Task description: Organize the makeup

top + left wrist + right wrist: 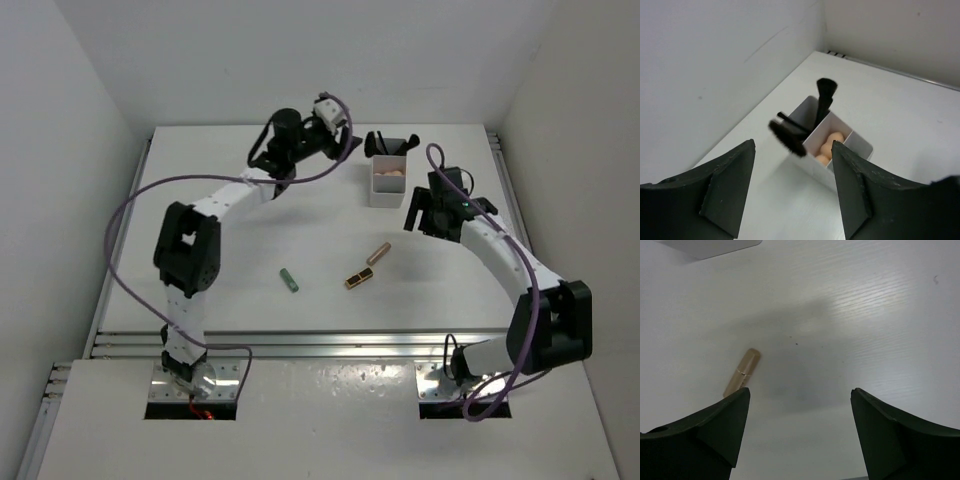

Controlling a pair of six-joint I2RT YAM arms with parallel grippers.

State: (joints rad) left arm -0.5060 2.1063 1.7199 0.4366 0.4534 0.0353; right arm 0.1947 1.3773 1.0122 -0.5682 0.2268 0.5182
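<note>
With both standing wide and empty, the left claw (792,165) hangs above the white box (383,192) of black brushes (826,92) and peach sponges (832,139), one brush blurred and perhaps tilted, while the right claw (800,395) hovers beside the rose-gold tube (742,371) lying on the counter (250,290) near the gold-black lipstick (359,278) and a green tube (289,280).

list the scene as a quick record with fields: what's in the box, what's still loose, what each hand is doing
box: white compartmented plastic box, far side of the white table
in box: black bristle brushes in one compartment, peach rounded sponges in the next
loose on table: short green tube, gold-black lipstick, rose-gold tube
left hand: open, empty, near the box and facing it
right hand: open, empty, over the table beside the rose-gold tube
</note>
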